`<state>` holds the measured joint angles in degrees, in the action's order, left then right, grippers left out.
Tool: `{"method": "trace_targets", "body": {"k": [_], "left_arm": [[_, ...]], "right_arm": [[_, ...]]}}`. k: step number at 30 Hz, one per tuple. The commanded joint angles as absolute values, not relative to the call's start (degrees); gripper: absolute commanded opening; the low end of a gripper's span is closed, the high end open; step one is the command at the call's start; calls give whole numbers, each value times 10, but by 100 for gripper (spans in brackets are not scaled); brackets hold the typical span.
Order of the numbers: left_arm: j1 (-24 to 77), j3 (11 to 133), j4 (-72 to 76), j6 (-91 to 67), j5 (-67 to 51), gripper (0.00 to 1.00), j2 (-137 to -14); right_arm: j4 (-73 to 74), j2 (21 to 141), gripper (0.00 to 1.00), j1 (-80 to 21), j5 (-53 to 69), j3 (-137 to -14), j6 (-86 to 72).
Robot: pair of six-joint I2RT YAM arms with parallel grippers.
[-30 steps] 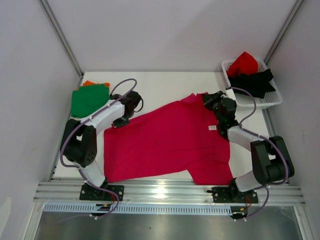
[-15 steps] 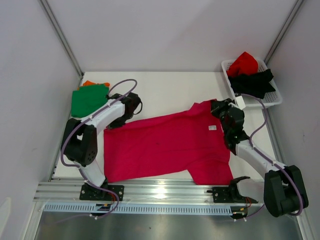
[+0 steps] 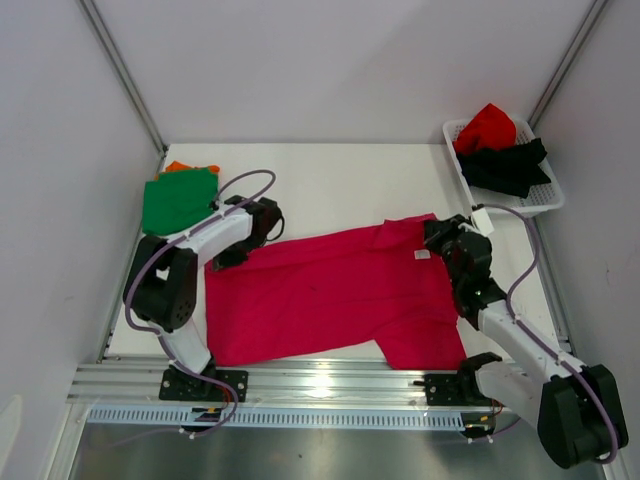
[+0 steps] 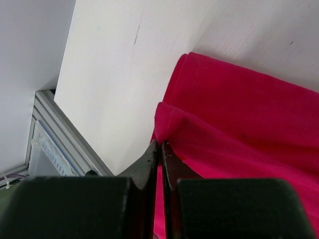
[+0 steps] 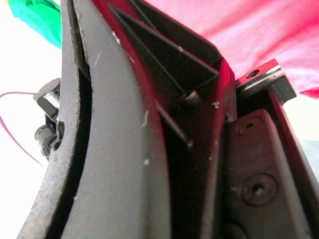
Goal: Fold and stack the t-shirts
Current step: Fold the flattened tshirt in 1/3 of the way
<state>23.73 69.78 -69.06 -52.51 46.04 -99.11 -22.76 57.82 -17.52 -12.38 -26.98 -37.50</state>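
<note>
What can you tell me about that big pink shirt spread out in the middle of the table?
The magenta t-shirt is plain, soft, short-sleeved cloth with a small white label near the collar. It lies mostly flat across the white table, lightly wrinkled, its far edge partly doubled over. The left gripper pinches the hem at its far-left corner. The right gripper is shut at the collar end, seemingly gripping it. No other clothing touches it.
</note>
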Motion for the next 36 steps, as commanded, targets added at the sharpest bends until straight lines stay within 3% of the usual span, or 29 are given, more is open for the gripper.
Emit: {"method": "trace_targets", "body": {"k": [1,18,30,36], "left_arm": [[252,680,-701,-562,467,6,-969],[251,649,-716,-599,472,6,-944],[253,557,-554,-502,295,3,-857],[266,555,-556,-501,289,4,-853]], "right_arm": [[-199,532,0,-192,-148,-255,-374],[-40,446,0,-202,-273,-238,-417],[-5,402,0,-237,-270,-205,-453],[17,392,0,-271,-279,-197,-470]]}}
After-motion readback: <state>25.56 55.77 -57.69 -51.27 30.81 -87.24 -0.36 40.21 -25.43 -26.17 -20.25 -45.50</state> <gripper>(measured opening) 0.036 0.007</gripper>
